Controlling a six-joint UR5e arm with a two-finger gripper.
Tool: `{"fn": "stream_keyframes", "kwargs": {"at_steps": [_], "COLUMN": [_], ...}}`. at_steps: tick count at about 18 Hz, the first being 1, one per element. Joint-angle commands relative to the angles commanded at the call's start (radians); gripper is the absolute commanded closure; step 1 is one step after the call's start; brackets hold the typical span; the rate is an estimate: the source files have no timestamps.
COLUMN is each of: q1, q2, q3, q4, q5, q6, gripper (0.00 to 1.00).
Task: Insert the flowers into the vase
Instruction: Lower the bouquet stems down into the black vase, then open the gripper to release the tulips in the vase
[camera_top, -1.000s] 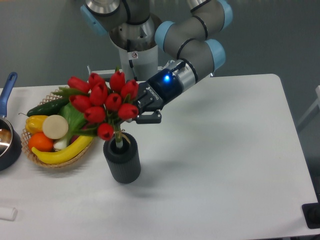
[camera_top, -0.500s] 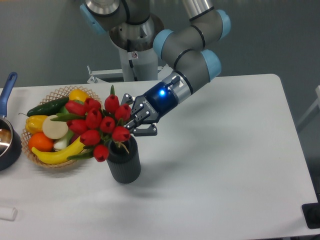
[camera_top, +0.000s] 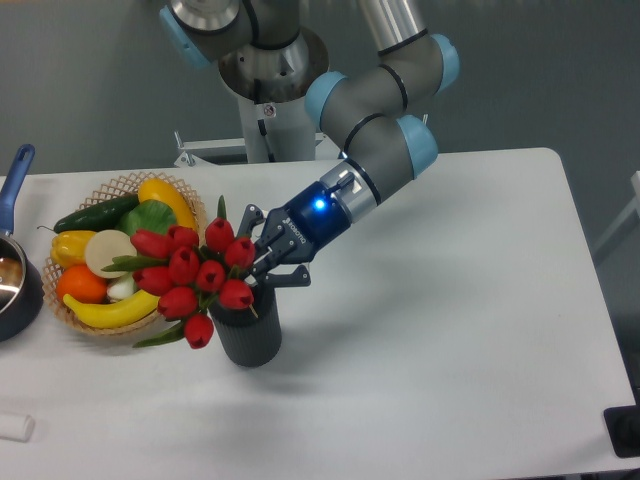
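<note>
I see the white table with my robot arm reaching down over it to the left. The basket sits at the left, full of fruit, with a banana in front. A dark pot with a blue handle is at the far left edge. The flowers sit in the mouth of the vase and lean left over the basket. My claw is right beside the red buds; I cannot tell if it grips them.
</note>
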Motion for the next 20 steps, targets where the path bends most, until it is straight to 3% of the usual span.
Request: {"fn": "stream_keyframes", "kwargs": {"at_steps": [2, 6, 8, 16, 17, 18, 20], "q1": [0.000, 0.000, 0.000, 0.012, 0.015, 0.020, 0.031], "q2": [0.000, 0.000, 0.000, 0.005, 0.006, 0.009, 0.023], "q3": [0.000, 0.005, 0.009, 0.014, 0.018, 0.024, 0.028], "q4": [0.000, 0.000, 0.000, 0.000, 0.000, 0.002, 0.000], "q5": [0.021, 0.025, 0.026, 0.026, 0.026, 0.026, 0.041], "q6": [0.000, 0.006, 0.029, 0.037, 0.038, 0.037, 0.038], "gripper": [0.84, 0.72, 0.55, 0.26, 0.16, 0.00, 0.00]}}
